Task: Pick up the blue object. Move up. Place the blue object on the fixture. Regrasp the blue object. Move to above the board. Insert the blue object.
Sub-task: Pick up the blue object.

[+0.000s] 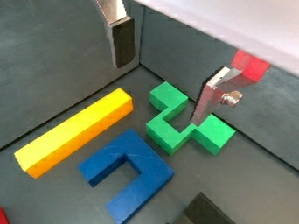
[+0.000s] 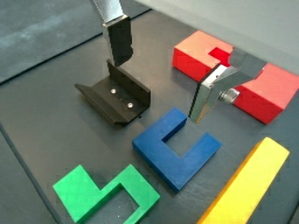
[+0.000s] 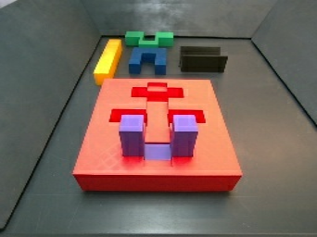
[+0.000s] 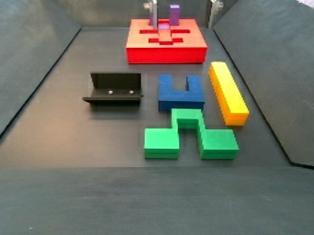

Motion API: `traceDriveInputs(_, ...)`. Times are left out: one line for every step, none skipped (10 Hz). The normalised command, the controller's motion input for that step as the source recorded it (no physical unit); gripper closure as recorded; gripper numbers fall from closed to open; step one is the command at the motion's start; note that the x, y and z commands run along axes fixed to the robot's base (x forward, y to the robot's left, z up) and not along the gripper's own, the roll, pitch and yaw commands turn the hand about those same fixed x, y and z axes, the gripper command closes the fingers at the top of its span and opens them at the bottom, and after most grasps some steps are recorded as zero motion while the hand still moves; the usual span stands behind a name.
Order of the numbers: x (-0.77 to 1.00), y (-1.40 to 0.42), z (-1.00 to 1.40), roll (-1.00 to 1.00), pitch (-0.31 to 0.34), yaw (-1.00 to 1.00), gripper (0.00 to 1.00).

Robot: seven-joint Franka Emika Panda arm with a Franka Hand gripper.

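Observation:
The blue object (image 2: 176, 149) lies flat on the dark floor, prongs pointing toward the board (image 2: 275, 91), and also shows in a side view (image 4: 181, 90). It sits between the black fixture (image 4: 110, 90) and a yellow bar. My gripper (image 2: 159, 89) hangs open well above the floor with nothing between its fingers; in a wrist view the fixture (image 2: 114, 98) lies below one finger and the blue object below the other. In a wrist view my gripper (image 1: 160, 92) is over the green block's far end. Its fingers (image 4: 153, 9) just show at the top edge of a side view.
A green stepped block (image 4: 185, 133) lies in front of the blue object. A long yellow bar (image 4: 229, 90) lies beside both. The red board (image 3: 124, 102) carries a purple U-shaped block (image 3: 155, 137) in its slots. Grey walls enclose the floor.

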Motion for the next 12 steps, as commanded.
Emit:
traceDriveInputs(0.32, -0.26, -0.13, -0.06, -0.123, -0.23, 0.0)
traceDriveInputs(0.65, -0.29, -0.15, -0.08, -0.111, -0.34, 0.0)
traceDriveInputs(0.67, -0.25, -0.17, -0.09, -0.109, -0.34, 0.0)
traceDriveInputs(0.61, -0.23, -0.22, -0.08, -0.114, -0.32, 0.0)
traceDriveInputs(0.52, -0.21, -0.35, -0.07, -0.153, -0.26, 0.0)
traceDriveInputs(0.36, -0.18, -0.47, -0.09, -0.203, -0.18, 0.0)
traceDriveInputs(0.27, -0.19, -0.51, -0.08, -0.217, -0.11, 0.0)
traceDriveInputs(0.27, -0.18, -0.51, -0.04, -0.189, -0.07, 0.0)
traceDriveInputs(0.25, -0.14, -0.52, -0.02, -0.159, 0.0, 0.0)
traceDriveInputs(0.21, -0.14, -0.55, 0.0, -0.15, 0.0, 0.0)
traceDriveInputs(0.21, -0.12, -0.55, 0.0, -0.119, 0.09, 0.0)
traceDriveInputs(0.15, -0.14, -0.52, 0.0, -0.08, 0.19, 0.0)
